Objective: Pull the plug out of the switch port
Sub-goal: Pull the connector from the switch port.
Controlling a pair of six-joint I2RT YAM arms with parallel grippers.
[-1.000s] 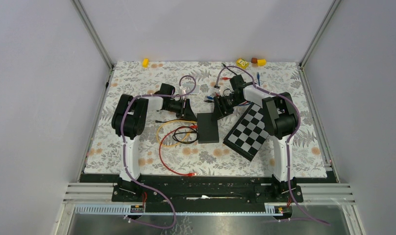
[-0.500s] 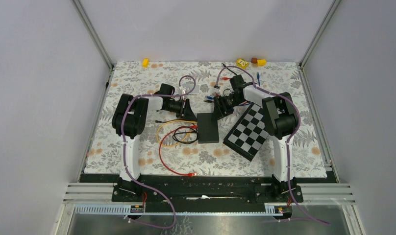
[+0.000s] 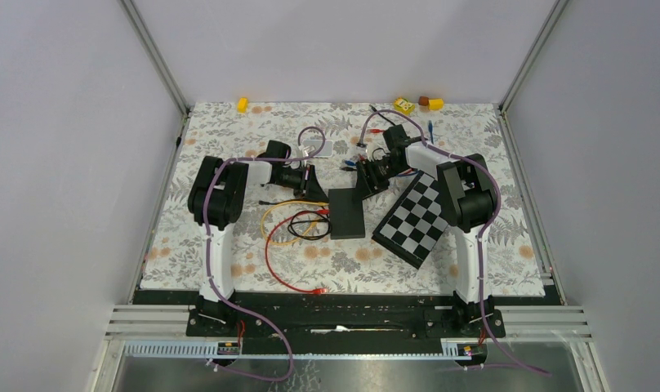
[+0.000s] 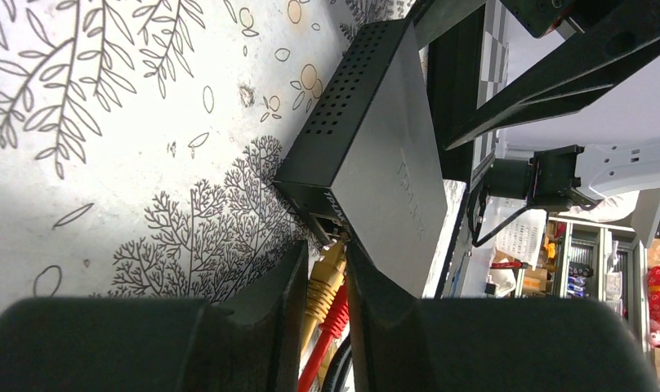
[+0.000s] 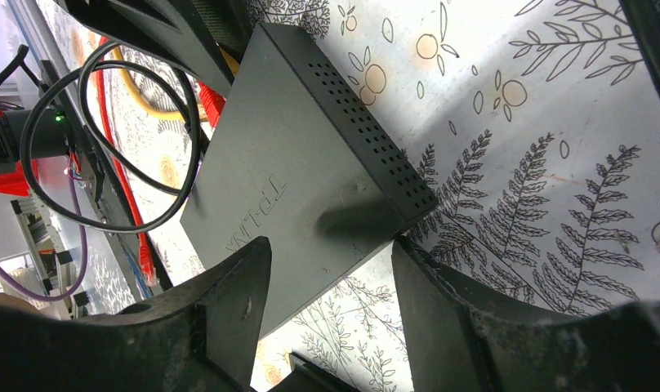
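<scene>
Nearest the arm bases, a red cable point(image 3: 278, 265) trails over the flowered worktop point(image 3: 229, 139) toward loops of yellow cable point(image 3: 282, 216) and black cable point(image 3: 310, 222). All of them run to the near-left side of the black switch point(image 4: 384, 155), with a checkered board point(image 3: 416, 216) lying just to its right. The task's yellow plug point(image 4: 327, 282) sits seated in a port on that face of the switch, and a red plug point(image 4: 336, 314) is touching or just beside it. The left pincer point(image 4: 325, 249) is drawn narrow around the yellow plug, one finger along each flank and, as far as the wrist view shows, pressed against it. Beyond, at the switch's far end, the right pincer point(image 5: 331, 269) stands about half wide astride one corner of the box. Whether it really clamps the box or only straddles it I cannot tell. The main risk is likely the latch: if the tab is not pressed, a pull would drag the light switch across the worktop instead of freeing the plug, more so if the far pincer is not bracing it. The ribbed boot could also slip from so narrow a hold, and a finger could catch the red neighbour and tug it too.
</scene>
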